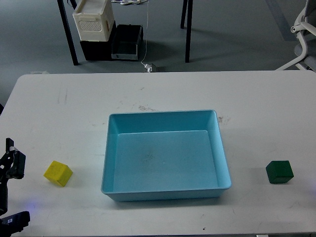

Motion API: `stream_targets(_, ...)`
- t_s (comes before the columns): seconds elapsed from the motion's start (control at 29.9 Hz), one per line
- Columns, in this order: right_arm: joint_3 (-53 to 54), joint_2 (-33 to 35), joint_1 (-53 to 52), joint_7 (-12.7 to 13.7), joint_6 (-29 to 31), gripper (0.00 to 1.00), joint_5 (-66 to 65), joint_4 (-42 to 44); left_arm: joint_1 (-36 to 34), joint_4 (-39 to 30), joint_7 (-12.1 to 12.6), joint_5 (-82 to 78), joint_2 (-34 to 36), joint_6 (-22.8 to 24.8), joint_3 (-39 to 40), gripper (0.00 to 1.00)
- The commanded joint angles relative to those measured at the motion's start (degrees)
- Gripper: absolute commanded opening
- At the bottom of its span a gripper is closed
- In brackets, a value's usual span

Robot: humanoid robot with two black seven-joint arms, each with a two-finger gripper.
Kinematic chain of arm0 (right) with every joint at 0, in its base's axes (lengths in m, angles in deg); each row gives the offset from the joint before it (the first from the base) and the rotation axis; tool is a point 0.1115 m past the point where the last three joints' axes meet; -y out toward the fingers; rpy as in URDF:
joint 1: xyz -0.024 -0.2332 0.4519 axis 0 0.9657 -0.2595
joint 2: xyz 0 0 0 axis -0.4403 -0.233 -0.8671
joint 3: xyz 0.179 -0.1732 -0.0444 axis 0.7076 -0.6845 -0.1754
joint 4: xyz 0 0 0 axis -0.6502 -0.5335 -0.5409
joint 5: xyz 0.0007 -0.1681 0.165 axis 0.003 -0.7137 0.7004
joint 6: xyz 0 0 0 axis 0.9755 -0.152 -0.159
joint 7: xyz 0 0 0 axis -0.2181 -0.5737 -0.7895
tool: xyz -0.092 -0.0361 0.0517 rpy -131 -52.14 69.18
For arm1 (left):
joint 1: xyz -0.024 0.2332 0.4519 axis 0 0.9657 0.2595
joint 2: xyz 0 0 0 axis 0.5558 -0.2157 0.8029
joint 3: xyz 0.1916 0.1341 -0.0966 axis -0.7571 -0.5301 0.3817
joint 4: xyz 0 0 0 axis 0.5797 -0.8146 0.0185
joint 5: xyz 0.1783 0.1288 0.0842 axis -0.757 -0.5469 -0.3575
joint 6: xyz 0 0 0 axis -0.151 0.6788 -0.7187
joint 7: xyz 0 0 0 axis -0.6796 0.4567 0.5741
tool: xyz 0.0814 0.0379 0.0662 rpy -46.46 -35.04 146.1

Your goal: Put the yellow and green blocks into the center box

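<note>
The light blue center box (166, 157) lies empty in the middle of the white table. On the table left of it rests the yellow block (58, 173), a short gap from the box's left wall. Right of the box sits the dark green block (279, 172), farther from it. My left gripper (14, 160) shows as a dark part at the left edge, a little left of the yellow block and apart from it. Its fingers show wide apart. My right arm is out of view.
The white table (163, 89) reaches to a far edge near the top of the view. Beyond it on the floor stand a white slatted crate (94, 20), black boxes (126, 42) and table legs. An office chair base (301, 39) is at the top right.
</note>
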State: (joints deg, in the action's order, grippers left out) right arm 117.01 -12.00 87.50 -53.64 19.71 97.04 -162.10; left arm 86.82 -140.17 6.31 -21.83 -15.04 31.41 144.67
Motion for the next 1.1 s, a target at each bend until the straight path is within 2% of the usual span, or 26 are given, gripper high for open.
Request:
stream_targets(0.0, 1.48, 0.11, 0.02, -0.17, 0.00, 1.00, -1.66, 0.07, -0.43, 0.01, 0.01, 0.08, -0.12, 0.00, -0.08, 1.00)
stream_targets(0.57, 9.73, -0.24, -0.50, -0.18, 0.00, 1.00, -1.40, 0.07, 0.09, -0.16, -0.26, 0.43, -0.73, 0.00, -0.96, 1.00)
stream_targets(0.9, 10.53, 0.20, -5.95, 0.18, -0.05, 0.99, 0.62, 2.27, -0.08, -0.25, -0.69, 0.69, -1.61, 0.00, -0.17, 1.00)
stream_targets(1.0, 10.44, 0.99, -6.31, 0.09, -3.82, 1.00, 0.44, 2.01, -0.17, -0.25, -0.69, 0.69, -1.70, 0.00, 0.00, 1.00)
stream_targets(1.07, 10.36, 4.84, -6.39, 0.18, -5.84, 1.00, 0.09, 1.83, -0.26, -0.25, -0.69, 0.69, -1.70, 0.00, 0.00, 1.00)
